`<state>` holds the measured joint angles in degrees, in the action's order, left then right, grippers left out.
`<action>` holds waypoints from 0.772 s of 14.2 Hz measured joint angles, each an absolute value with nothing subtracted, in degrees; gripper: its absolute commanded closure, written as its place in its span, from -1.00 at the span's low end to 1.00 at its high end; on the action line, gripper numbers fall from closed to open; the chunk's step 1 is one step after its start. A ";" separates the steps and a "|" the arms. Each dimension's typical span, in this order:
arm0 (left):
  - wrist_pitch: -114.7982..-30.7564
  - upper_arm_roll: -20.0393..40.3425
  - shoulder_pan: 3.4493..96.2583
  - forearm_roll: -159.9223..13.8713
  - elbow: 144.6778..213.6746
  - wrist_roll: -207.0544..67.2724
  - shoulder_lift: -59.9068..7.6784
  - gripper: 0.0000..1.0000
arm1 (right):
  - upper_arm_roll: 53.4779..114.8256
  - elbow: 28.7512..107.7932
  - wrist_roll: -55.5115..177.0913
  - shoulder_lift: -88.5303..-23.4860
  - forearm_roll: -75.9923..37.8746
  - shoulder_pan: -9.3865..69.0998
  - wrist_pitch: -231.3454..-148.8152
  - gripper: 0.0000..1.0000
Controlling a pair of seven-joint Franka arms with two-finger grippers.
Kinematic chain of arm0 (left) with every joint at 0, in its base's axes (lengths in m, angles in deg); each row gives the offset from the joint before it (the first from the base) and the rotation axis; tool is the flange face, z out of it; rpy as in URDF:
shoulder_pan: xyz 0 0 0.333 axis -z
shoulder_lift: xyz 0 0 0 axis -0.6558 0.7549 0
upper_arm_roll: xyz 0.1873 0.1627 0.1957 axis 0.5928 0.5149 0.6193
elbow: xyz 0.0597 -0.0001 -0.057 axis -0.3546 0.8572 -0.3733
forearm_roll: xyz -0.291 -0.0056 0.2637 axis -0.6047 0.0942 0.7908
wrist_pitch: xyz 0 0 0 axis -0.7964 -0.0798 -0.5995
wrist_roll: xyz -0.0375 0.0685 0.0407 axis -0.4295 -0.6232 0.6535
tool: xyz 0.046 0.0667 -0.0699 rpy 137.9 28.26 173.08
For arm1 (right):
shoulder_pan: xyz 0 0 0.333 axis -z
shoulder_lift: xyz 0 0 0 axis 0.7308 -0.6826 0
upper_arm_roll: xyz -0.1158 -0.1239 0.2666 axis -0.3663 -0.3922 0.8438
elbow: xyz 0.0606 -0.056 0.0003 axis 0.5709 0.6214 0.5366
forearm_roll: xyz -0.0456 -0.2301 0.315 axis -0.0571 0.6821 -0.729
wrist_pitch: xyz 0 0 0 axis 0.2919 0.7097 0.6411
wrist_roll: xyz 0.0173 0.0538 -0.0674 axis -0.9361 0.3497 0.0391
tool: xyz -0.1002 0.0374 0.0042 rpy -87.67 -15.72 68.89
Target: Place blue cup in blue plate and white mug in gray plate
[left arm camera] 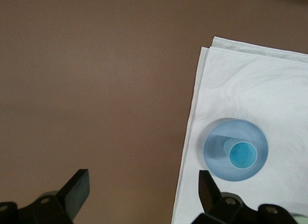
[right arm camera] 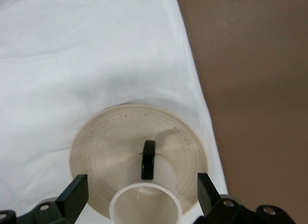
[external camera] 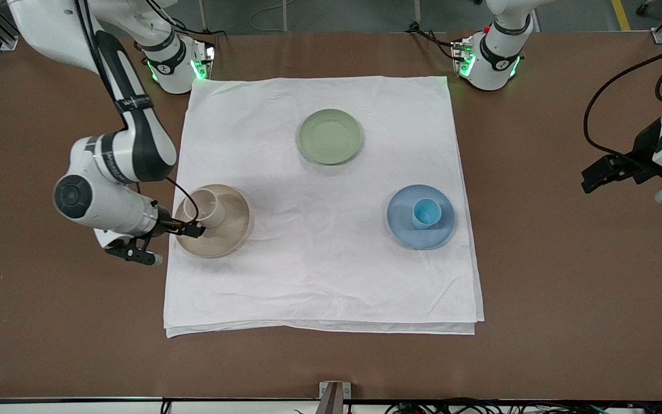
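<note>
Cream ceramic mug (external camera: pixel 211 210) with dark loop handle stands on the round beige plate (external camera: pixel 233 233), right tool (right arm camera: pixel 142 195) spread wide above it. Small light-blue cup (external camera: pixel 426 212) sits in the matte blue plate (external camera: pixel 445 229); left tool (left arm camera: pixel 144 188) waits open over bare brown tabletop (external camera: pixel 566 276).

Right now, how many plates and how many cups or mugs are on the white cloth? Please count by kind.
Plates: 3 – gray plate, blue plate, green plate
Cups and mugs: 2 – white mug, blue cup
Total: 5
</note>
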<state>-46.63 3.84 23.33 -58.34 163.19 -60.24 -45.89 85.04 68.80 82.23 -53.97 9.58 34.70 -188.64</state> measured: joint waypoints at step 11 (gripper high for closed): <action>-41.67 26.82 42.32 -63.59 165.87 -66.01 -50.56 -1.00 | 84.74 48.15 64.76 -52.92 16.13 47.60 -165.26 -1.00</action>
<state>-41.67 26.82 42.32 -63.59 165.87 -66.01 -50.56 84.74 48.15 64.76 -52.92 16.13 47.60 -165.26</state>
